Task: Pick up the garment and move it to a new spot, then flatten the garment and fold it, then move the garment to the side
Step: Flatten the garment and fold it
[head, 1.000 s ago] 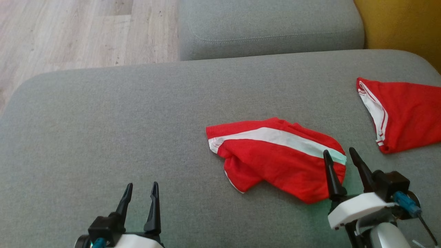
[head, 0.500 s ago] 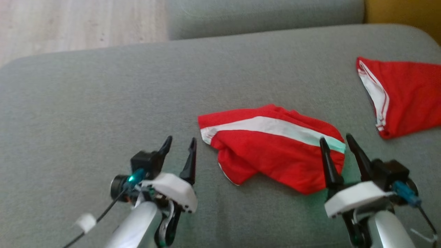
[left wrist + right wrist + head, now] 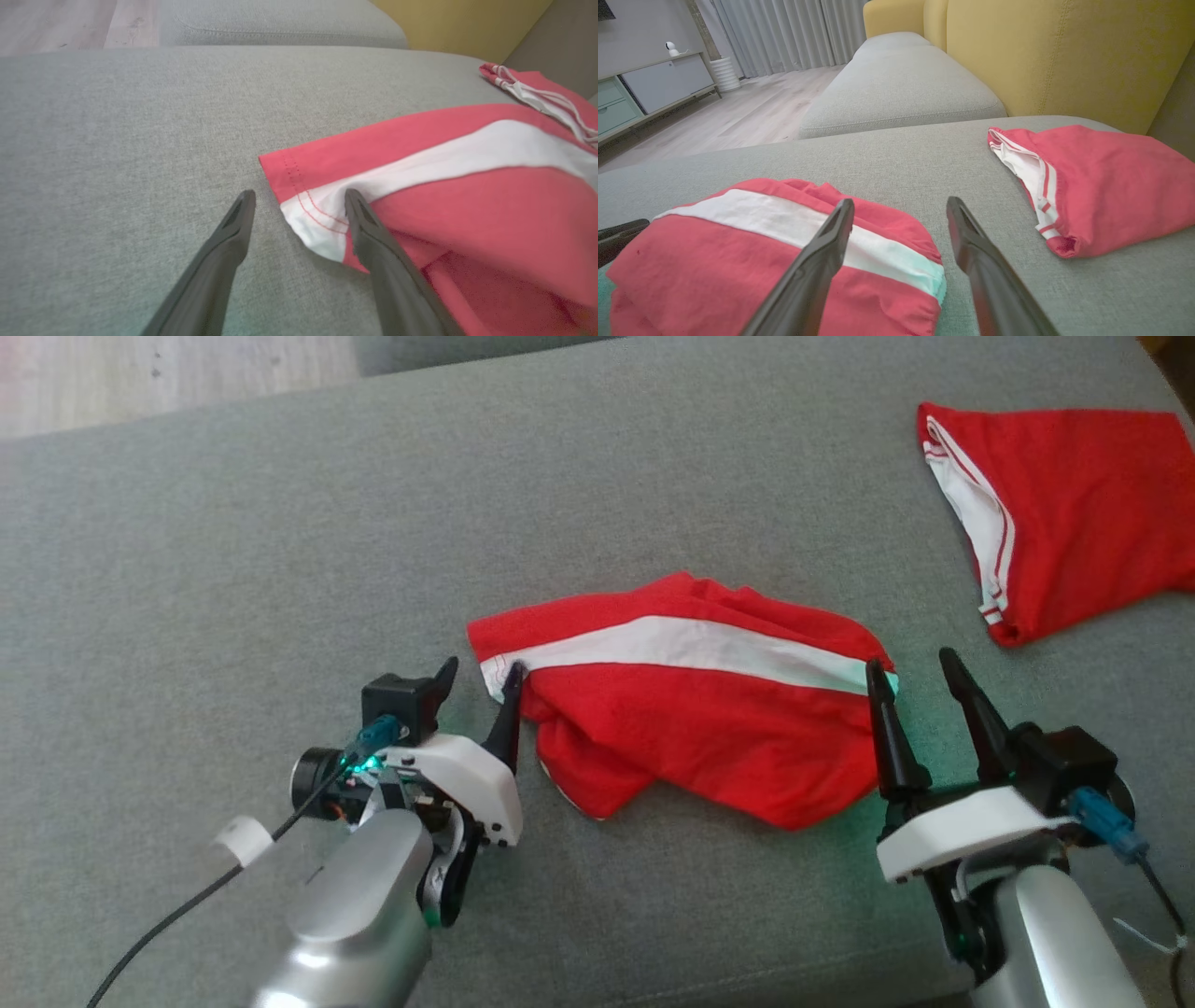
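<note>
Here the garment spans from left claw to right claw

The garment lies mid-seat on the sofa cushion, left gripper at its left end, right gripper at its right end, and a second garment farther back to the right.

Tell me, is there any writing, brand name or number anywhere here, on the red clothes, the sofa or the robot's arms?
No readable text anywhere in these pictures.
The red garment with the white stripe: stitching, but no print or label showing.
The second red garment: white trim, no writing.
The white tag on the left arm's cable: looks blank.
The left gripper, right gripper and grey sofa: no lettering visible.
</note>
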